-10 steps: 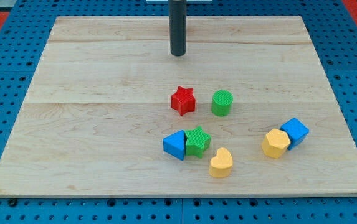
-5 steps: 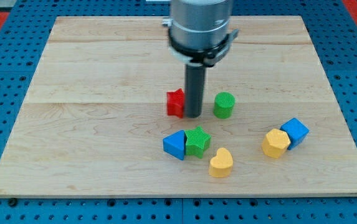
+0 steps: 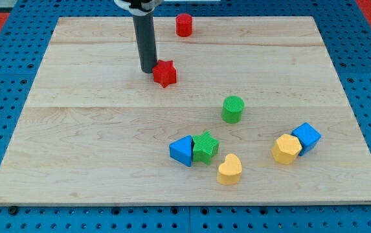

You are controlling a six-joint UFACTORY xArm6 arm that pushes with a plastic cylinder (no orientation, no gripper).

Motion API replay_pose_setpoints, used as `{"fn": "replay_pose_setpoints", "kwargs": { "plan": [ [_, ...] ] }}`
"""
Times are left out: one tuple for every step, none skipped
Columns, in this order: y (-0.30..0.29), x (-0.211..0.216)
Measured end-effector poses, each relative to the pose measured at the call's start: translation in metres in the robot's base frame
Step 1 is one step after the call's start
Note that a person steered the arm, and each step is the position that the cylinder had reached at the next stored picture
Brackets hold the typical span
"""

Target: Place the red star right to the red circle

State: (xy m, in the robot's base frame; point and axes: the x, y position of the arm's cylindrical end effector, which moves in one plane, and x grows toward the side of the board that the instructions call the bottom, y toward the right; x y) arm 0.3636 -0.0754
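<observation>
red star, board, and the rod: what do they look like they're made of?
Red star: likely 3D-printed plastic, matte; fine ridged lines show on similar blocks like the green cylinder.
Board: light wood, smooth, with visible grain and plank seams.
Rod: dark, matte, uniform, plastic or coated metal, can't tell which. My tip sits just to the view's left of the star.

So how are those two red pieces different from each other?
The red star has points, while the red circle is a round cylinder. The star sits farther down the board, to the lower left of the circle, which stands near the view's top edge. My tip is right against the star's left side; the circle stands alone. Both are the same red.
</observation>
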Motion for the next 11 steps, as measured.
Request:
{"fn": "replay_pose_setpoints", "kwargs": {
  "plan": [
    [-0.007,0.022],
    [0.035,0.006],
    [0.094,-0.030],
    [0.142,-0.039],
    [0.149,-0.011],
    [0.170,-0.043],
    [0.183,-0.071],
    [0.211,-0.086],
    [0.237,-0.097],
    [0.206,-0.098],
    [0.187,-0.112]
  ]
}}
